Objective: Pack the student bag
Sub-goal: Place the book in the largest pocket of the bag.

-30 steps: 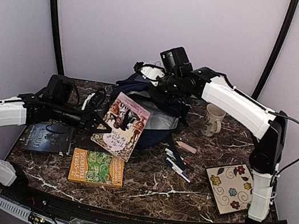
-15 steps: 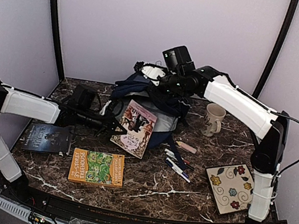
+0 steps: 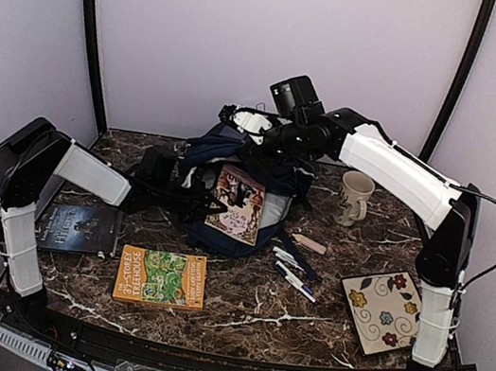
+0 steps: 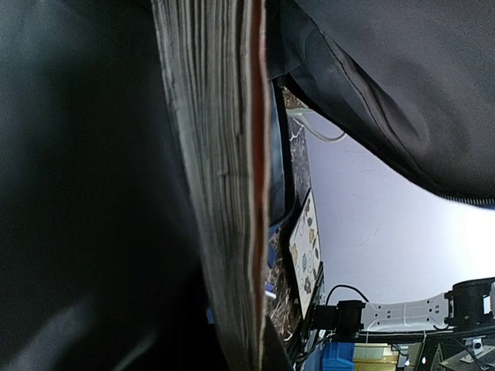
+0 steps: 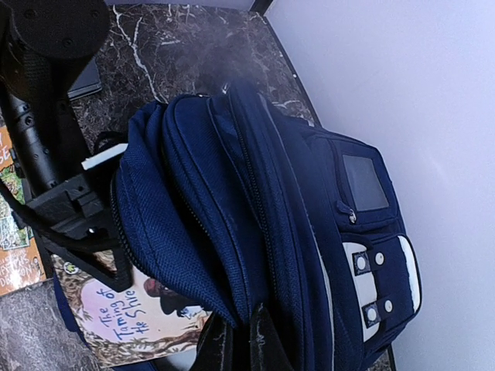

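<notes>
The student bag [image 3: 226, 148] is a navy backpack at the back middle of the table, its mouth facing forward and showing light lining. My right gripper [image 3: 272, 144] is shut on the bag's top flap and holds it up; in the right wrist view its fingers [image 5: 267, 348] pinch the blue fabric edge [image 5: 232, 309]. My left gripper [image 3: 197, 203] is shut on a paperback, "The Taming of the Shrew" [image 3: 239, 204], which stands partly inside the bag's mouth. The left wrist view shows the book's page edge [image 4: 224, 193] with dark bag fabric [image 4: 387, 77] over it.
A green and orange book [image 3: 160, 278] and a dark book [image 3: 79, 229] lie at front left. Several pens [image 3: 295, 271] and a small pink stick [image 3: 309, 243] lie right of the bag. A mug [image 3: 353, 198] and a floral square plate [image 3: 383, 310] stand at right.
My left arm has reached to the right, carrying the paperback from in front of the bag into its mouth. The right gripper has kept the flap raised.
</notes>
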`<state>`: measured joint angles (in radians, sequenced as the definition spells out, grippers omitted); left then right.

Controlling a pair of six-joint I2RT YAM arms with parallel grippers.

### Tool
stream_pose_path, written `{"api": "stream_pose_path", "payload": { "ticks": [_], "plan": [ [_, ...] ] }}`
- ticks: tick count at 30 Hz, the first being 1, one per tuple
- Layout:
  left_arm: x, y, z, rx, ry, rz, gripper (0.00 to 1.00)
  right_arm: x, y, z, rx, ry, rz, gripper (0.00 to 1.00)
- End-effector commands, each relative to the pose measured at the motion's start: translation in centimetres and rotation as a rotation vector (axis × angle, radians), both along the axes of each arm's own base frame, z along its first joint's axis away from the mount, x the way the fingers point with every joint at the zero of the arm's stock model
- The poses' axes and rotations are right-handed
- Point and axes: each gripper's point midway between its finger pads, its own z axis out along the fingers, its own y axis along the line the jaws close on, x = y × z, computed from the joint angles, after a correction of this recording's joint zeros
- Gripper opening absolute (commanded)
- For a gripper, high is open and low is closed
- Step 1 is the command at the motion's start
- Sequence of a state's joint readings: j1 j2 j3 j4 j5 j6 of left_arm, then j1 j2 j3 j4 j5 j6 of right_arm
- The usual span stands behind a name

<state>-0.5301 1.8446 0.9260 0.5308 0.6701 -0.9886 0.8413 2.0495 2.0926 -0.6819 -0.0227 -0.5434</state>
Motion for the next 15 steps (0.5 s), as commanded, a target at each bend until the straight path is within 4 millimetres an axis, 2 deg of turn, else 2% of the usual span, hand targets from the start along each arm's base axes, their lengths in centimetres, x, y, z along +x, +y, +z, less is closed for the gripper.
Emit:
{"api": "stream_pose_path", "payload": {
  "ticks": [1, 4, 7, 15],
  "plan": [
    [3.2, -0.9, 2.5, -0.072, -0.085, 0.016, 0.0, -1.3, 1.2, 11.8, 0.253, -0.183, 0.082, 0.0],
    [4.6, -0.6, 1.8, -0.076, -0.069, 0.031, 0.0, -1.9, 1.4, 12.1, 0.256, -0.176, 0.116, 0.0],
    [5.8, -0.6, 1.1, -0.086, -0.045, 0.032, 0.0, -2.9, 1.5, 11.4, 0.24, -0.152, 0.172, 0.0],
    [8.5, -2.1, -0.1, -0.066, -0.026, 0.011, 0.0, -4.2, 2.4, 10.7, 0.237, -0.121, 0.274, 0.0]
  ]
}}
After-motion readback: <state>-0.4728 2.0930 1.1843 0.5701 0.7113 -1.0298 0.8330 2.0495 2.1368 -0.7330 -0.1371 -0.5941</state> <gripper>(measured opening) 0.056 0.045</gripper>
